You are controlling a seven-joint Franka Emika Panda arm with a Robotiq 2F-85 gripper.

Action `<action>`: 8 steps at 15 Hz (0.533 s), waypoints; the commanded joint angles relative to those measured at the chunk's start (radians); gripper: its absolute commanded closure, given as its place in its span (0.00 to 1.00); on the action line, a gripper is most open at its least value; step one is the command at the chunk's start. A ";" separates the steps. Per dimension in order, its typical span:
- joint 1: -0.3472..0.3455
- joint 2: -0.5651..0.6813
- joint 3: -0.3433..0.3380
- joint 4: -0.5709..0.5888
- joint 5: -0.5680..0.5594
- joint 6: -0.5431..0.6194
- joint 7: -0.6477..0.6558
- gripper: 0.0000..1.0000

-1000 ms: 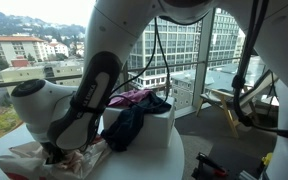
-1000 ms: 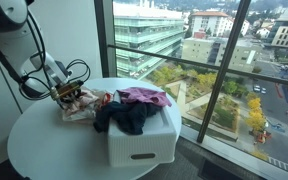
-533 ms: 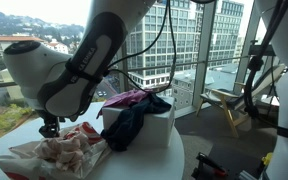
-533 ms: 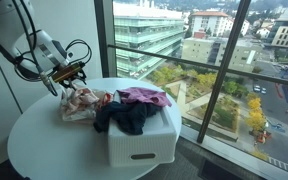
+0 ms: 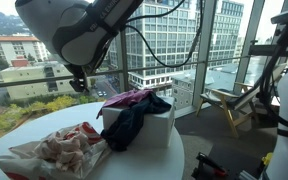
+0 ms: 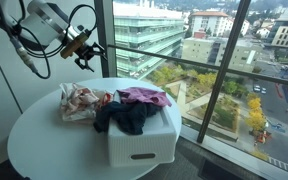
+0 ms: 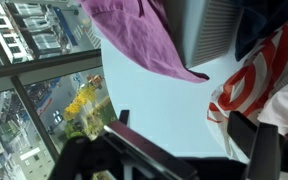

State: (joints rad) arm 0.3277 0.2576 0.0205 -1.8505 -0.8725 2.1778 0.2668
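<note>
A pale pink cloth lies crumpled on a red-and-white plastic bag on the round white table (image 6: 49, 150), next to a white basket (image 6: 144, 148) (image 5: 162, 130). A purple garment (image 6: 144, 96) (image 5: 129, 98) and a dark navy one (image 6: 124, 118) hang over the basket's rim. My gripper (image 6: 85, 48) (image 5: 79, 86) hangs well above the cloth, open and empty. In the wrist view my gripper (image 7: 184, 140) has only bare table between its fingers, with the plastic bag (image 7: 269, 70) to the right and the purple garment (image 7: 134, 35) above.
Floor-to-ceiling windows (image 6: 184, 60) stand close behind the table, with a wall (image 6: 4, 90) on the other side. A wooden chair (image 5: 224, 105) sits on the floor beyond the table. Black cables (image 6: 44, 60) loop around the arm.
The gripper has opened, let go of the pale pink cloth and risen well above the table. The cloth stays in a heap beside the basket.
</note>
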 commanded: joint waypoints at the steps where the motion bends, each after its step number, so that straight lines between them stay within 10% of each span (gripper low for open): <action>1: -0.054 -0.087 0.002 -0.084 -0.083 -0.093 0.156 0.00; 8: -0.166 -0.077 0.000 -0.185 -0.074 -0.205 0.476 0.00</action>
State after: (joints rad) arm 0.1920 0.1802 0.0155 -1.9939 -0.9621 2.0035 0.6251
